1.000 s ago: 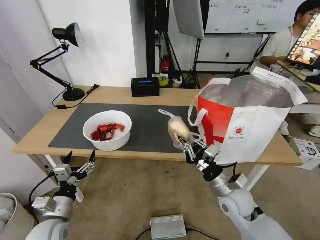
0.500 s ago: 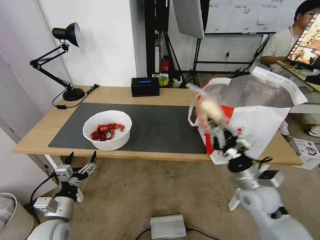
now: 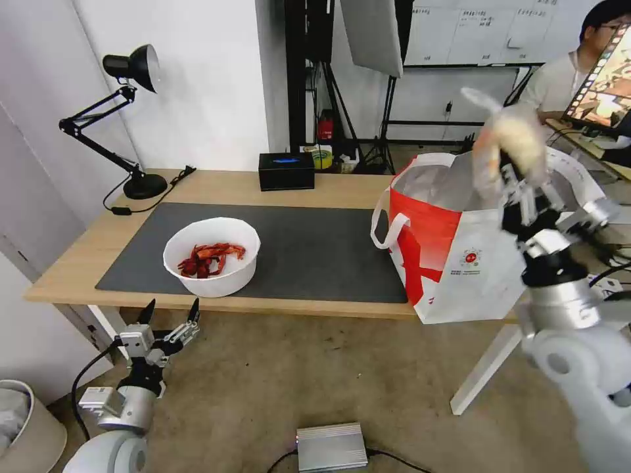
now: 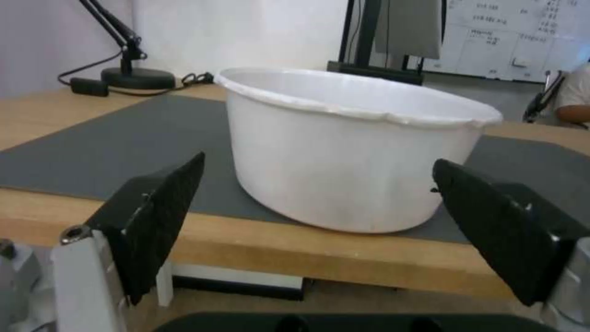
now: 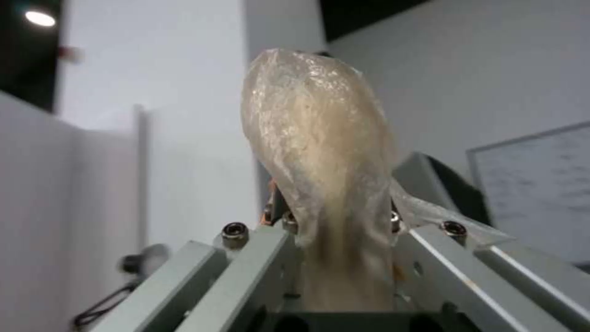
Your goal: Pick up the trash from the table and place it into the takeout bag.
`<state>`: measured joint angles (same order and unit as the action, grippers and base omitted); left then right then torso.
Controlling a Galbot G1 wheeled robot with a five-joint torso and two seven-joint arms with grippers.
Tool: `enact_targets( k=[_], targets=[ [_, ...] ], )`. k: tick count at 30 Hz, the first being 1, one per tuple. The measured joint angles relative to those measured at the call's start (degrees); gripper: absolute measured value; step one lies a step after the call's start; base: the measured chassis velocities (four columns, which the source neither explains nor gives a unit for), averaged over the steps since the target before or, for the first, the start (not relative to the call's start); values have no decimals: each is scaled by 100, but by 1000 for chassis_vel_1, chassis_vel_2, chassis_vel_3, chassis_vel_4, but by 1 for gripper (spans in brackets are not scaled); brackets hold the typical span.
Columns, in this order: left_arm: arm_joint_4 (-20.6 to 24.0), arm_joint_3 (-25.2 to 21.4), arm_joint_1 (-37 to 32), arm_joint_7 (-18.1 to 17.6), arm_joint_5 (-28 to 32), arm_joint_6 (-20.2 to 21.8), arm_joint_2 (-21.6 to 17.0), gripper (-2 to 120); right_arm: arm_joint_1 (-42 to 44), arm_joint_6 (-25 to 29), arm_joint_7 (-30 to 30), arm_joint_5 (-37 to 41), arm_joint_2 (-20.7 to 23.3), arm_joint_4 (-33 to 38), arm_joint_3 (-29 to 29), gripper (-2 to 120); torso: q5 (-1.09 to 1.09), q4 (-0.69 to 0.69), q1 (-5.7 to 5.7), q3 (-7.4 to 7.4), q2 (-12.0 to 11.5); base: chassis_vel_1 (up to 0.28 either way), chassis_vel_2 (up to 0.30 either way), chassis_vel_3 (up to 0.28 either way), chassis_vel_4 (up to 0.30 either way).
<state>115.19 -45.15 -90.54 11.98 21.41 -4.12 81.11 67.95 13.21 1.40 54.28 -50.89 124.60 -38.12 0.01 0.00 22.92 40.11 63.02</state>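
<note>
Nearest you, the left pincer (image 3: 168, 314) is held in front of the table's front edge with its black fingers (image 4: 156, 216) spread wide apart, holding nothing. From its wrist view you look straight at the white bowl (image 4: 350, 152), which stands on the dark grey mat (image 3: 309, 253) close to that front edge of the table (image 3: 72, 259); red crayfish shells (image 3: 209, 257) lie inside it. To your right, the takeout bag (image 3: 473, 263) stands upright at the table's right end, its mouth open and the foil lining showing. The right pincer (image 3: 522, 190) is raised above the bag's opening, clamped on the small knotted clear bag (image 3: 511, 135), which sticks up from between its fingers. Farther back, a black box (image 3: 286, 171) and a black desk lamp (image 3: 125, 118) sit near the table's rear edge.
</note>
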Motion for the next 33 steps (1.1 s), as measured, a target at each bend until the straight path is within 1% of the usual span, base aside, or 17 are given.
enact_targets(
  k=[1,4,5,7,8,10,12,15,16,17,18,21,22,25,26,29,33],
  targets=[
    [-13,0,0,0,0,-4,0,100,-128,-162,-267,61,120,-40,-14,4,0,0,0,0,0,0,0,0,0],
    [-32,10,1,2,-1,-23,0,100,-368,-492,-667,123,360,-104,-14,4,1,0,0,0,0,0,0,0,0],
    [-32,10,1,2,-1,-23,0,100,-368,-492,-667,123,360,-104,-14,4,1,0,0,0,0,0,0,0,0],
    [-48,34,13,3,-1,-31,2,100,-636,-909,-1046,164,675,-170,57,4,0,0,0,0,0,0,0,0,0],
    [-48,34,13,3,-1,-31,2,100,-636,-909,-1046,164,675,-170,57,4,0,0,0,0,0,0,0,0,0],
    [-62,50,24,4,-2,-36,2,100,-843,-1375,-1395,292,944,-215,144,4,0,0,0,0,0,0,0,0,0],
    [-70,52,28,4,-2,-41,2,100,-899,-1524,-1504,343,1029,-234,172,4,0,0,0,0,0,0,0,0,0],
    [-112,54,32,6,4,-67,-7,100,-1102,-2103,-1935,565,1364,-308,281,4,0,0,0,0,0,0,0,0,0],
    [-112,54,32,6,4,-67,-7,100,-1102,-2103,-1935,565,1364,-308,281,4,0,0,0,0,0,0,0,0,0],
    [-137,52,33,9,12,-83,-17,100,-1206,-2396,-2178,759,1511,-359,336,4,0,0,0,0,0,0,0,0,0],
    [-137,52,33,9,12,-83,-17,100,-1206,-2396,-2178,759,1511,-359,336,4,0,0,0,0,0,0,0,0,0],
    [-177,54,48,14,20,-99,-22,100,-1440,-2855,-2691,1304,1704,-413,440,4,0,0,0,0,0,0,0,0,0],
    [-177,54,48,14,20,-99,-22,100,-1440,-2855,-2691,1304,1704,-413,440,4,0,0,0,0,0,0,0,0,0],
    [-206,71,69,18,29,-110,-14,100,-1730,-3292,-3106,1818,1791,-501,577,4,0,0,0,0,0,0,0,0,0],
    [-206,71,69,18,29,-110,-14,100,-1730,-3292,-3106,1818,1791,-501,577,4,0,0,0,0,0,0,0,0,0],
    [-183,129,76,19,171,-85,-3,100,-2028,-3739,-3480,2404,1820,-626,733,4,0,0,0,0,0,0,0,0,0],
    [-179,159,124,17,178,-63,5,100,-2188,-4061,-3695,2708,1797,-718,842,5,-1,0,0,0,0,0,0,0,0]
  ],
)
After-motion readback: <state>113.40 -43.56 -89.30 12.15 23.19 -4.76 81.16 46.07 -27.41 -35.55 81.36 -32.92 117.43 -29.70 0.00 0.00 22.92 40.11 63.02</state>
